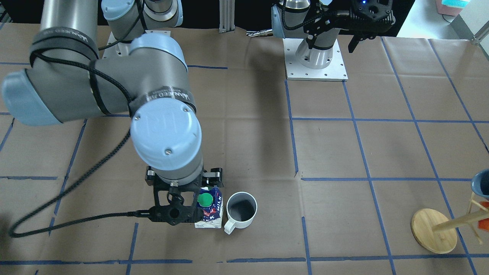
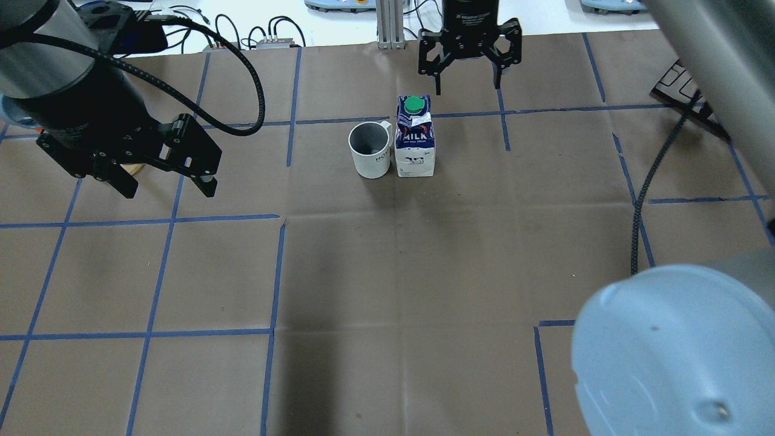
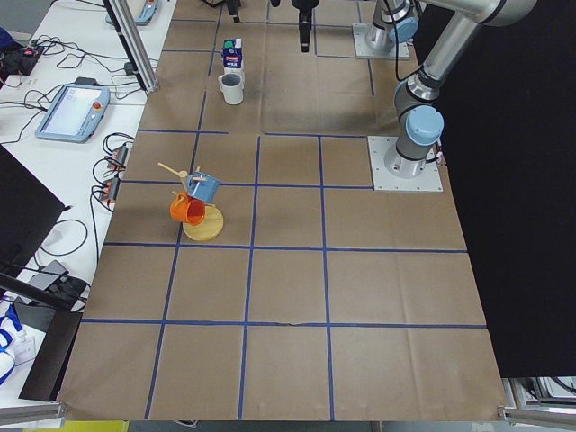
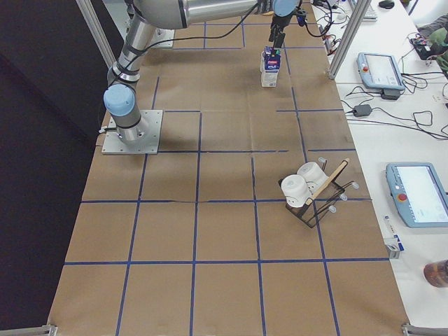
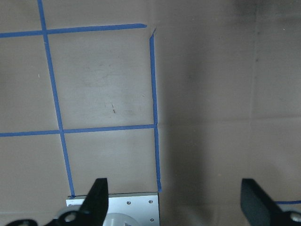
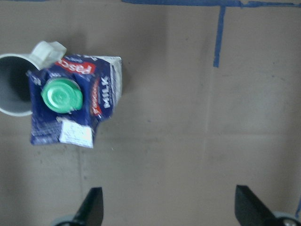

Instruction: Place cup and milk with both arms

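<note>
The white cup [image 2: 369,150] and the milk carton [image 2: 415,138] stand upright side by side at the far middle of the table, the cup on the carton's left in the overhead view. My right gripper [image 2: 469,71] is open and empty, raised just beyond the carton. In the right wrist view the milk [image 6: 70,106] and the cup [image 6: 11,87] lie at the upper left, clear of the open gripper [image 6: 171,212]. My left gripper [image 2: 169,186] is open and empty, high over the left side, far from both; in its wrist view [image 5: 176,200] only table and a white base plate show.
A wooden mug tree [image 1: 433,231] with a blue and an orange cup stands near the table edge on my left. A black rack with white cups [image 4: 308,189] sits on my right side. The left arm's base plate [image 1: 317,67] lies under the left gripper.
</note>
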